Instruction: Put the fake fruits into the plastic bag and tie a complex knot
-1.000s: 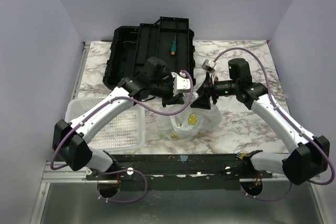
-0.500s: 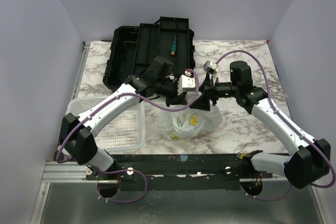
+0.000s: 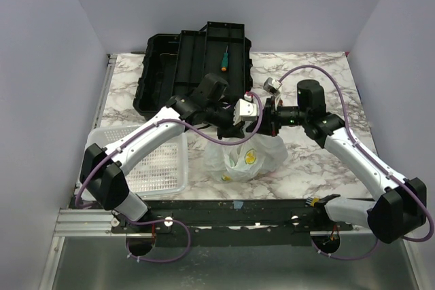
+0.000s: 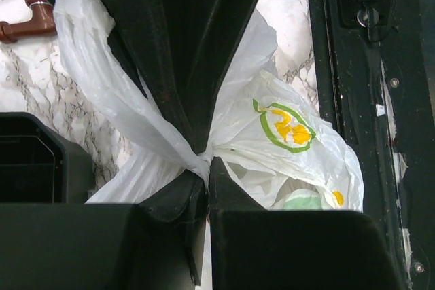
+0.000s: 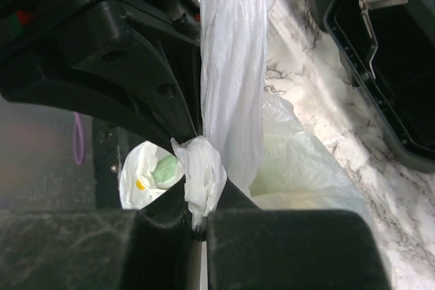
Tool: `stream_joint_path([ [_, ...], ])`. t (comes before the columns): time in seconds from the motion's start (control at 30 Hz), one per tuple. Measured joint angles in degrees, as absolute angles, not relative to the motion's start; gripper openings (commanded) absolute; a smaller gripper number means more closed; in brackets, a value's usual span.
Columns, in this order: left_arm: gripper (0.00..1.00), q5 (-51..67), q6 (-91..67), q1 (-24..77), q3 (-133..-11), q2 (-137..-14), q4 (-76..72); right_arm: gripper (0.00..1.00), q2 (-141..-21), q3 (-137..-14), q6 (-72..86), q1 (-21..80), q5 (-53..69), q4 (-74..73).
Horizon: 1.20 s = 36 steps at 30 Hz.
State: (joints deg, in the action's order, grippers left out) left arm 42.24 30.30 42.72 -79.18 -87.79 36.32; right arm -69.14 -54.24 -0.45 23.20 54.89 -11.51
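Note:
The plastic bag lies on the marble table in front of the arms, white with a yellow-green print. A pale green fake fruit shows through its film, also visible in the right wrist view. My left gripper is shut on a twisted white handle at the bag's neck. My right gripper is shut on a bunched end of plastic, beside another handle strip. Both grippers meet just above the bag. Whether the gathered neck is a knot I cannot tell.
An open black toolbox lies at the back, with a green-handled screwdriver in it. A white perforated basket stands at the left under my left arm. A brown piece lies on the marble near the bag.
My right gripper has shut on the bunched plastic. My left arm has shifted slightly right, keeping its gripper beside the right one above the bag.

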Motion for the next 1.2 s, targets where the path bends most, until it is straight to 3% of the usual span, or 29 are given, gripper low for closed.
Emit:
stream_joint_path([
  [0.23, 0.55, 42.96, 29.12, 41.25, -79.18, -87.05, 37.08, 0.01, -69.17, -53.89, -0.54, 23.2, 53.93, -11.22],
  [0.53, 0.7, 48.49, 24.12, 24.95, -78.52, -73.54, 37.58, 0.01, -68.2, -52.95, -2.76, 23.2, 53.45, -11.2],
  [0.7, 0.8, 48.05, 24.62, 24.73, -81.45, -74.89, 36.6, 0.01, -67.92, -52.95, -4.38, 23.2, 53.56, -11.29],
  [0.93, 0.73, 48.75, 28.18, 24.71, -86.5, -85.32, 38.17, 0.01, -67.66, -52.95, -6.79, 23.2, 53.91, -12.62],
  [1.0, 0.63, 49.95, 29.32, 24.91, -87.29, -86.39, 39.07, 0.01, -67.53, -52.95, -7.46, 23.2, 53.98, -13.1],
  [1.1, 0.36, 51.46, 30.79, 25.5, -87.72, -86.5, 39.92, 0.01, -67.2, -52.95, -8.12, 23.2, 54.08, -13.32],
  [1.2, 0.2, 53.19, 32.25, 25.78, -88.09, -86.5, 40.91, 0.01, -66.83, -52.95, -8.71, 23.2, 54.06, -13.37],
])
